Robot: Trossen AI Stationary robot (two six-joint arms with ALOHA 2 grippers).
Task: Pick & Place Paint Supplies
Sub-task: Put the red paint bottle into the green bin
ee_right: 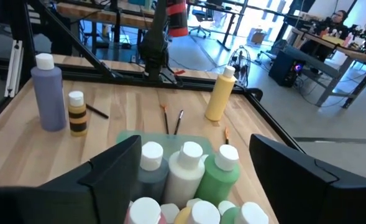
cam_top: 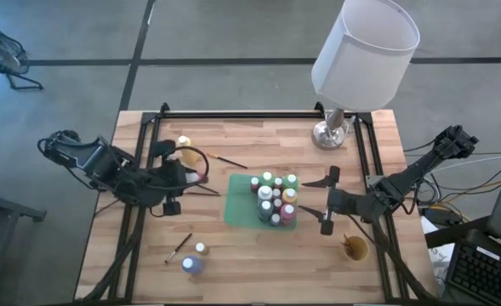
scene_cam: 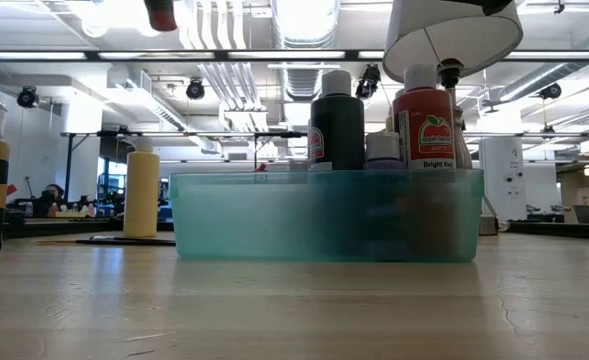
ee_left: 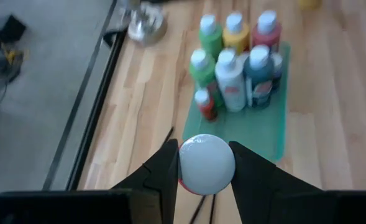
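The room is big and grey, and the wooden desk (cam_top: 259, 255) sits in the middle of it. A tall lamp (cam_top: 361, 59) with a white shade stands at the far edge of the desk.

The left arm reaches in from the left side. Its left end effector (ee_left: 206, 167) is clamped on a red bottle with a white cap (ee_left: 206, 163), held up above the desk, to the left of the green tray (cam_top: 237, 204). The right arm comes in from the right side. Its right end effector (cam_top: 325, 202) is spread wide and holds nothing, and it sits just to the right of the tray.

The green tray lies near the middle of the desk. Many paint bottles (cam_top: 276, 200) stand packed together in its right part (green, yellow, white, red and dark ones).

A purple bottle (cam_top: 192, 265) and a small yellow and black bottle (cam_top: 201, 249) stand close together near the front left of the desk. A yellow bottle (cam_top: 185, 144) stands near the far left.

A thin brush (cam_top: 178, 247) lies beside the purple bottle. Another brush (cam_top: 226, 161) lies near the yellow bottle. A small tan cup (cam_top: 355, 247) sits at the front right.
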